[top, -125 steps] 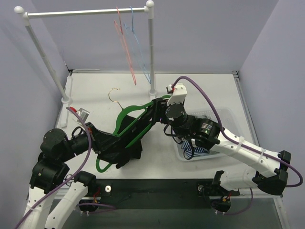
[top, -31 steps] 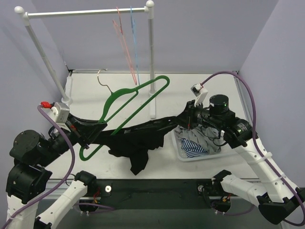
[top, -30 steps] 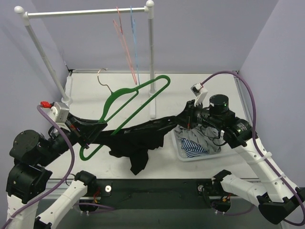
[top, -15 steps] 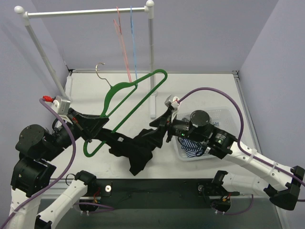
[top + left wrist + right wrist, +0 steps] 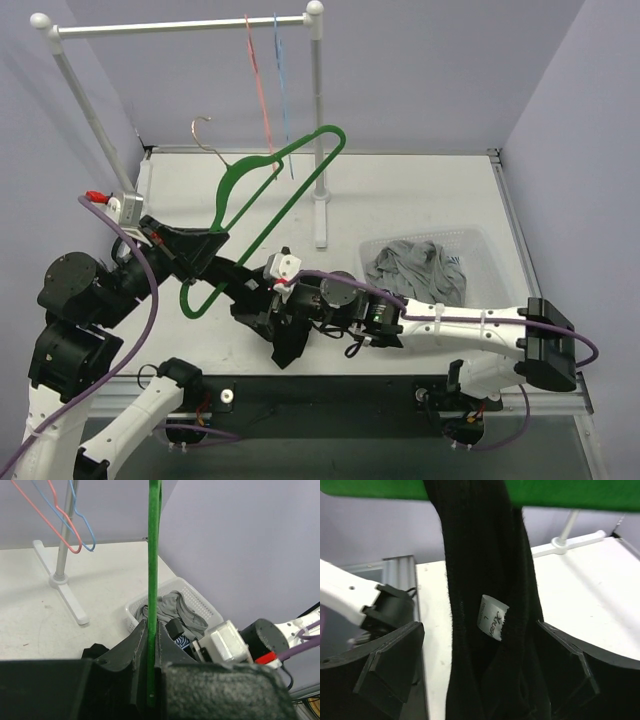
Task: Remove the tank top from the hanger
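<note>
Robot lab: bare lilac walls (image 5: 450, 70) box a white table (image 5: 420, 190).

hem of tank top (image 5: 485, 555) below right wrist view's edge

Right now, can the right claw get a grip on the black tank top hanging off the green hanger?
Probably yes. The right claw stands open with the tank top draped straight down between its fingers, nothing else in the gap. The left claw grips the green hanger above it.

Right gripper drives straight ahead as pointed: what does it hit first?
The black tank top, draped over the green hanger, dead ahead of the right gripper and its open jaws; probably very close.
</note>
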